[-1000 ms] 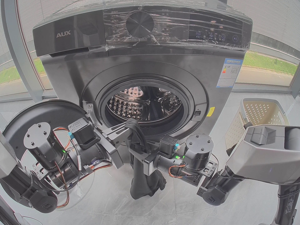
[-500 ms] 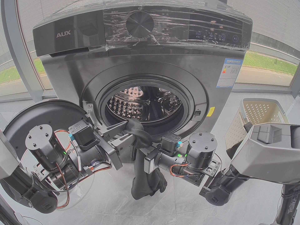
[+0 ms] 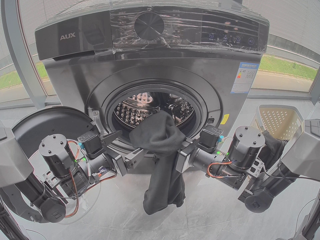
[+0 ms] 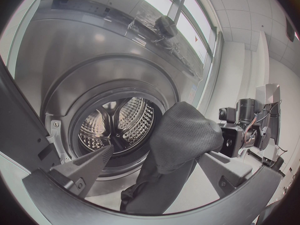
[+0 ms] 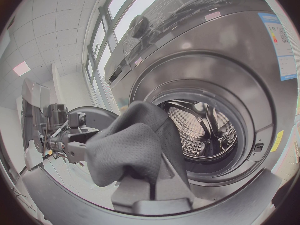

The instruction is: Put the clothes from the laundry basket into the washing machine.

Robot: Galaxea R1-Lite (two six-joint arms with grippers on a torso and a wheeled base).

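A dark grey garment (image 3: 158, 134) hangs in front of the washing machine's open drum (image 3: 153, 112). Its top is bunched at the lower rim of the opening and its tail droops toward the floor. My right gripper (image 3: 168, 145) is shut on the garment (image 5: 125, 147), whose folds drape over its fingers and hide them. My left gripper (image 3: 132, 141) stands open just left of the garment (image 4: 184, 135), with its fingers (image 4: 93, 161) spread and holding nothing. The cream laundry basket (image 3: 280, 119) stands on the floor to the right of the machine, with more dark clothes (image 3: 273, 147) in it.
The round machine door (image 3: 50, 124) is swung open to the left, behind my left arm. Grey floor tiles (image 3: 200, 214) lie below the garment. Windows with a view outdoors run behind the machine.
My left gripper has let go of the garment, opened and drawn back to the left. My right gripper has lifted the garment up and forward to the drum opening.
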